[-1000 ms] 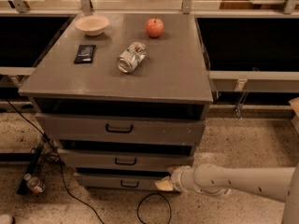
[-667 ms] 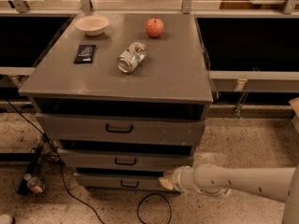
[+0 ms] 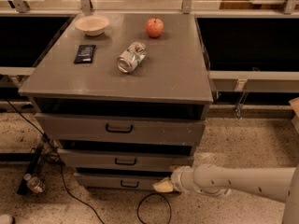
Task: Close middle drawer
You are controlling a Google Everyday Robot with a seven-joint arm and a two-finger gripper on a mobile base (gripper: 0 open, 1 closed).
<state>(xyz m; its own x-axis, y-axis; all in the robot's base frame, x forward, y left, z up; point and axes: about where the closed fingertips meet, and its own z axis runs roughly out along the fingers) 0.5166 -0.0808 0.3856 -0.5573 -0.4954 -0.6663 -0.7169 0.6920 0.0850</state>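
Grey cabinet with three drawers, seen from above and in front, standing on a speckled floor [image 3: 243, 143]. You are looking at the middle drawer [image 3: 154, 161], a wide flat grey front with a small black bar handle [image 3: 125, 161] at its centre. It sits between the top drawer [image 3: 159, 130] and the bottom drawer [image 3: 98, 180]. A dark gap shows above its front edge, so it looks pulled out a little.

Your robot's pale arm [image 3: 243, 182] comes in from the lower right, low and nearly level. The claw [image 3: 162, 185], cream-coloured at its tip, is at the right end of the bottom drawer's front, just under the right corner of the middle drawer. You cannot tell from this view how far open the claw is, nor whether it touches either drawer. It has hold of nothing that can be seen.

On the counter [image 3: 177, 73] above lie four things, well apart from the claw: a shallow pale bowl [image 3: 92, 24] at the back left, a red apple [image 3: 154, 27] at the back centre, a dark flat packet [image 3: 85, 53] on the left, and a can [image 3: 131, 57] on its side (near the middle). Black cables [image 3: 65, 181] trail over the floor at the left, beside a small bottle [image 3: 35, 184].
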